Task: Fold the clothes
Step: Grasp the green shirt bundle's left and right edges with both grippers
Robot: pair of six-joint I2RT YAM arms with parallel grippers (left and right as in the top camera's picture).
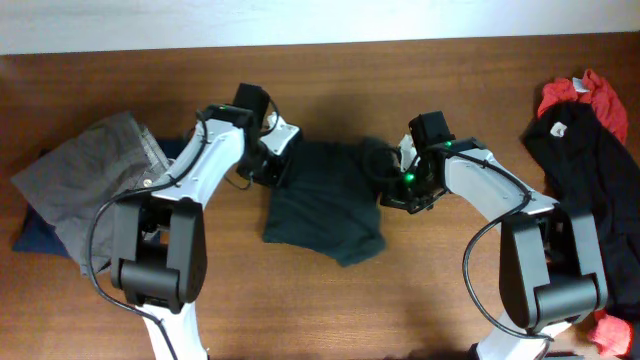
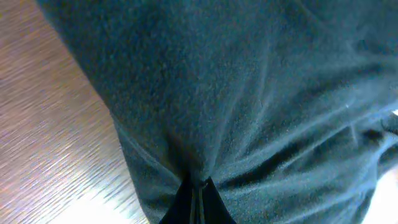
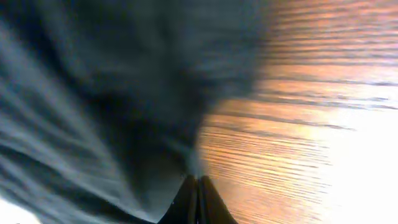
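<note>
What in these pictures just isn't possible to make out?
Overhead: where the left gripper and right gripper meet the dark T-shirt, hidden under their wrists.
Right wrist: cloth detail, motion-blurred.
Overhead: black garment, cut off by the right edge.
Overhead: navy garment, mostly under the grey garment.

In the left wrist view the surface (image 2: 56, 137) lies bare to the left of the left claw (image 2: 198, 200); it is brown wood with a fine streaked grain, and a white glare of light sits low on it, just beside the claw's tip on that side. To the right of the right claw (image 3: 198, 196) the wood glows orange-brown; farther out on that side the light washes the grain to near white. From overhead the grain runs side to side; beyond the far edge, well past both claws, lies a pale plain strip (image 1: 300, 20); wall or floor, it cannot be told.
</note>
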